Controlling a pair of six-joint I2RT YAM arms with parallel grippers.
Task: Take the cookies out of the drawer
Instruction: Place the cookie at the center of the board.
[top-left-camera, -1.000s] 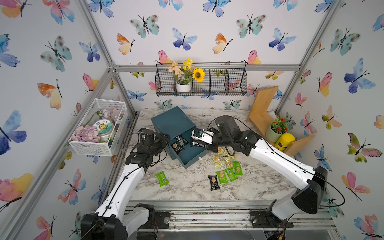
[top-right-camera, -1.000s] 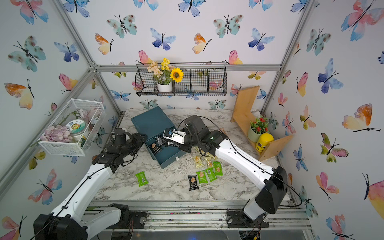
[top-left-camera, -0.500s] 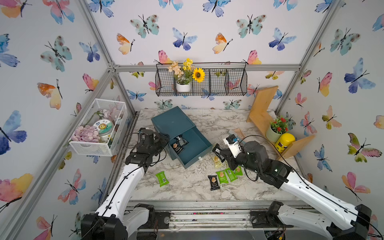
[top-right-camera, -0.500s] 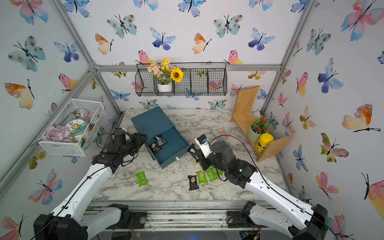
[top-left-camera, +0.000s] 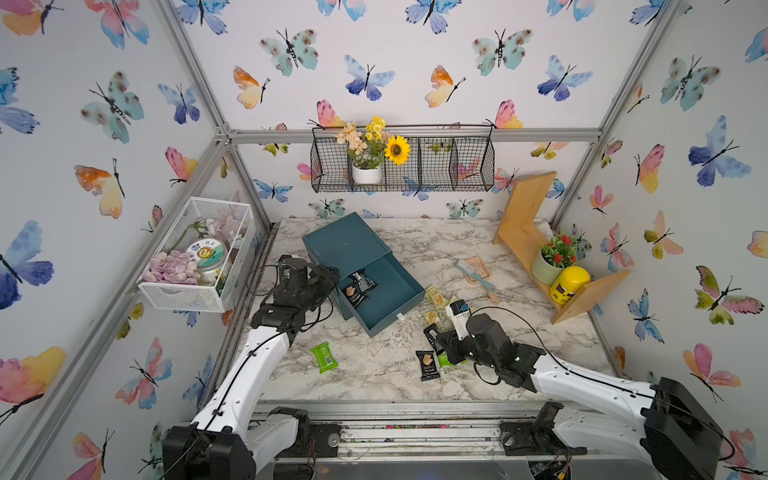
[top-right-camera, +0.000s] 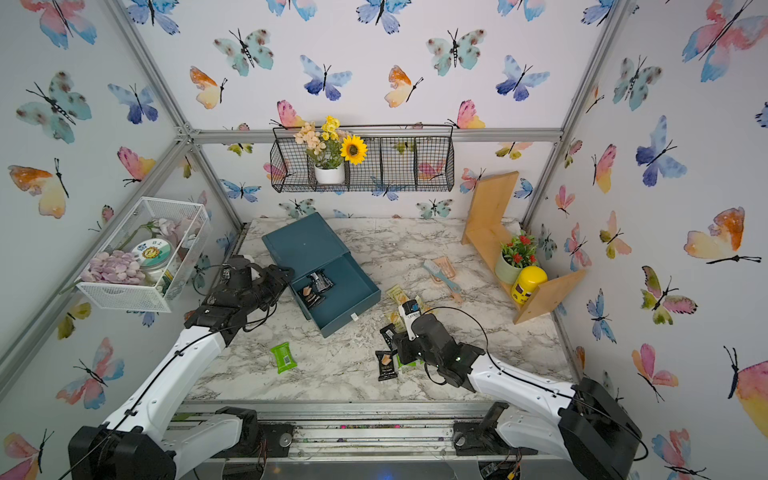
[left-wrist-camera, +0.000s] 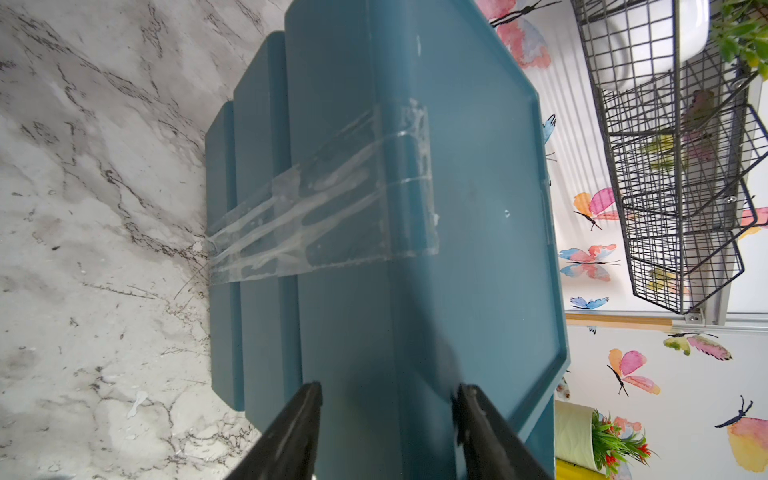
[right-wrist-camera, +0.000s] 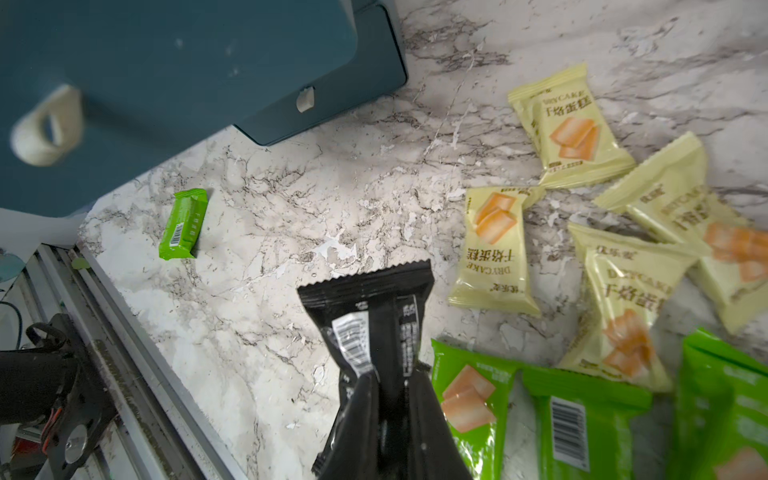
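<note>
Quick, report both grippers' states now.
Left gripper: jaws apart astride the box's edge; grip cannot be told.
Right gripper: closed on a black packet.

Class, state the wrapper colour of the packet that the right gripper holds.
Black, with a white barcode patch; the right wrist view shows the packet best.

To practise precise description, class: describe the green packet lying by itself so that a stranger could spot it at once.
Find the teal drawer box on the marble table. From its open drawer, look toward the table's front edge on the robot's left: a single green packet lies there. The other green packets lie bunched beside the right gripper; this one lies alone, barcode up.
</note>
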